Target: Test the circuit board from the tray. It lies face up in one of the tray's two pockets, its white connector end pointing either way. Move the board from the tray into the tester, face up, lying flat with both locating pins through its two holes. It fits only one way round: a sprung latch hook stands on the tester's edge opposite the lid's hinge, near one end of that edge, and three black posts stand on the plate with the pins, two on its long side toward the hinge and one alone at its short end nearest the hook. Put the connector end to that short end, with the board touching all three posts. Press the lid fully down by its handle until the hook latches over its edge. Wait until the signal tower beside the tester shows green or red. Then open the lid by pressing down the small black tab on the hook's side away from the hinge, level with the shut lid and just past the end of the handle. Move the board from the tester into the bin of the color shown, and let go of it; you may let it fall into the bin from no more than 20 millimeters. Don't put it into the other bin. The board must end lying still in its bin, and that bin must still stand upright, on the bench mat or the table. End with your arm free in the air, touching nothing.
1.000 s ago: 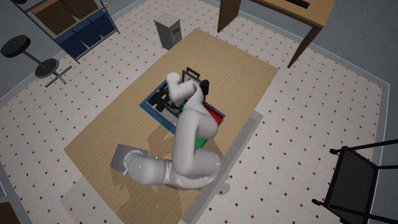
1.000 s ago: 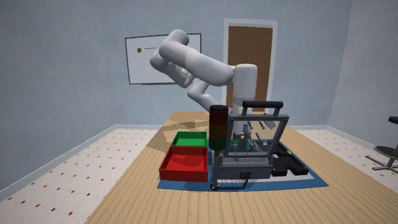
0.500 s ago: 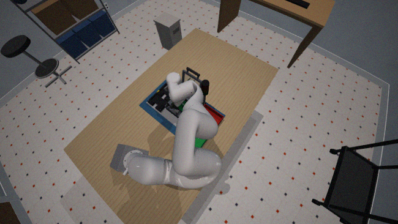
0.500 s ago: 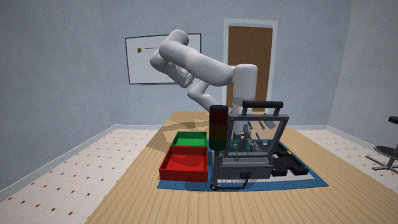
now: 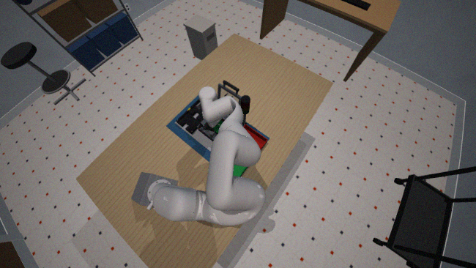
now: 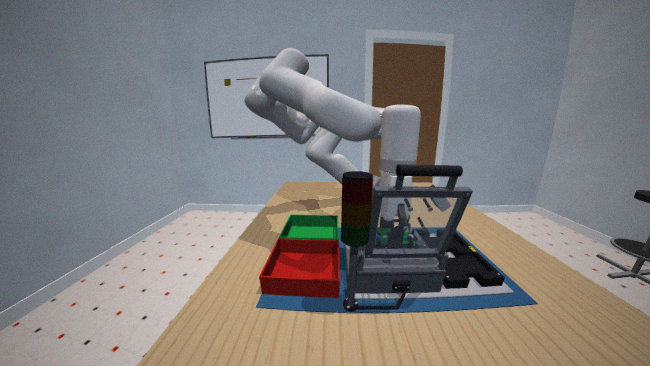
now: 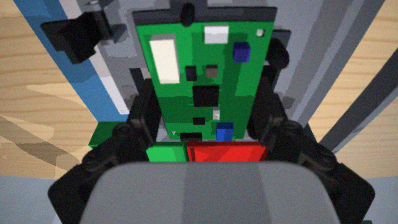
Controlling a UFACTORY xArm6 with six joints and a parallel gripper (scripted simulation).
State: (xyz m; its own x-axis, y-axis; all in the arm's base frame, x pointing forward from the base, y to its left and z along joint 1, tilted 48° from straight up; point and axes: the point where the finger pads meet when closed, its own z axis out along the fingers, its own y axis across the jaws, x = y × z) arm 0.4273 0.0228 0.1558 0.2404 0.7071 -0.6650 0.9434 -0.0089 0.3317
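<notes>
My gripper (image 7: 205, 91) points down at the tester (image 6: 397, 281), shut on the green circuit board (image 7: 227, 95) by its long edges. The board lies face up and looks level, its white connector end toward the lone black post (image 7: 187, 14). Another post (image 7: 278, 53) stands beside its hinge-side edge. Whether the board rests fully on the plate cannot be told. The black latch hook (image 7: 80, 37) stands to the left. The lid (image 6: 461, 215) stands open, its handle (image 6: 429, 170) on top. The signal tower (image 6: 357, 210) (image 5: 245, 105) shows no lit color. The pins are not clearly visible.
The red bin (image 6: 302, 287) (image 5: 261, 139) and green bin (image 6: 310, 230) (image 5: 239, 170) stand side by side beyond the tester. The black tray (image 6: 457, 281) is on the tester's other side, on the blue mat (image 6: 520, 299). The raised lid and tower stand close to my wrist.
</notes>
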